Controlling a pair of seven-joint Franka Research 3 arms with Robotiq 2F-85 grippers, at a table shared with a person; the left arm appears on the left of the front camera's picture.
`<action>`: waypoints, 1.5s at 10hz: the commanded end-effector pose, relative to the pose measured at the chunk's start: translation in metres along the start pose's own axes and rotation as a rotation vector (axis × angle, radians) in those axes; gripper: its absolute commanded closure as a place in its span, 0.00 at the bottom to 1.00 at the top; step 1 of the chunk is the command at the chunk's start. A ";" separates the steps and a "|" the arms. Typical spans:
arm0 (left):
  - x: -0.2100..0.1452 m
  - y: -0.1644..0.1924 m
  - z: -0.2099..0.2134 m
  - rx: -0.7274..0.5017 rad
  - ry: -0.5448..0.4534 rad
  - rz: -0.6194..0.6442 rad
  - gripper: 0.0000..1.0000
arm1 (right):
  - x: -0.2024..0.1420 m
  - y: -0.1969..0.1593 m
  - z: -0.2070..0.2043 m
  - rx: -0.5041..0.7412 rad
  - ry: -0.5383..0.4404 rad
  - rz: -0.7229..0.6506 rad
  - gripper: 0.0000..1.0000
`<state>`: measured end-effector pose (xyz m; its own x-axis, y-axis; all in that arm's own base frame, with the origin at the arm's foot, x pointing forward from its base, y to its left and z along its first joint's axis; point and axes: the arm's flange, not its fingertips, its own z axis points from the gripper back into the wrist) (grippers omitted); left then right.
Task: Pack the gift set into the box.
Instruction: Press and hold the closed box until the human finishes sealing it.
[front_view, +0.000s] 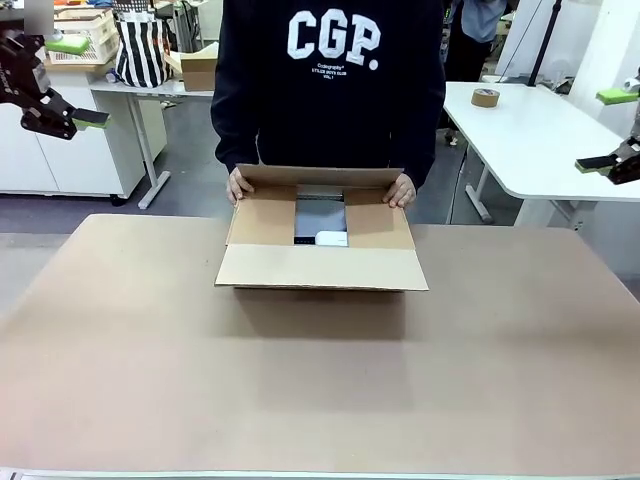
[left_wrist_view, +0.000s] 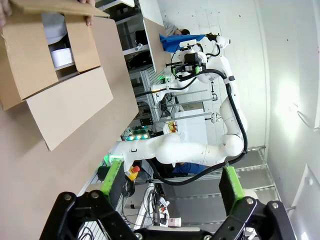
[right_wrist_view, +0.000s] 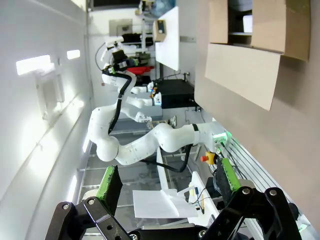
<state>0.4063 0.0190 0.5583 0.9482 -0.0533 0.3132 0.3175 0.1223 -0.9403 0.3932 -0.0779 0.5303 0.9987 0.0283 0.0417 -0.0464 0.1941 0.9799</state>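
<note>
Box (front_view: 320, 268) sits mid-table (front_view: 150, 380), toward the person's side, long axis running across from the robot's left to its right.

- Gift set (front_view: 320, 226) is already inside: a strip of grey with a white piece shows down the gap between the two side flaps, which are folded inward. Its visible strip runs near-to-far, crosswise to the box.
- Far flap stands up, held by the person: one hand (front_view: 240, 186) at the far-left corner, the other hand (front_view: 402, 190) at the far-right corner.
- Near flap hangs out and down toward the robot's side, not yet folded.

Left gripper (front_view: 80, 82) is high at the left edge of the front view, fingers spread, nothing between the green pads. Its wrist view confirms this: left gripper (left_wrist_view: 172, 182) is wide apart and empty, with the box (left_wrist_view: 60, 75) well off.

Right gripper (front_view: 607, 130) is high at the right edge, likewise spread and empty. In its own view the right gripper (right_wrist_view: 168, 177) gapes, with the box (right_wrist_view: 250, 55) far off.

Judgement: packing looks done and closing the flaps remains. The box lies about midway between the arms, so neither is clearly nearer. The near flap is the free edge facing the robot, and its long hinge runs left to right. Either gripper would have to come down and inward toward the middle to reach it.
</note>
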 end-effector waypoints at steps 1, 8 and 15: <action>0.000 -0.003 -0.001 -0.009 -0.012 0.001 0.00 | -0.002 0.001 0.001 -0.017 0.005 0.007 0.00; 0.000 -0.003 -0.001 -0.009 -0.012 0.001 0.00 | -0.002 0.001 0.001 -0.017 0.005 0.007 0.00; 0.000 -0.003 -0.001 -0.009 -0.012 0.001 0.00 | -0.002 0.001 0.001 -0.017 0.005 0.007 0.00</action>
<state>0.4063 0.0190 0.5583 0.9482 -0.0533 0.3132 0.3175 0.1223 -0.9403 0.3932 -0.0779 0.5303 0.9987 0.0283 0.0417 -0.0464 0.1941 0.9799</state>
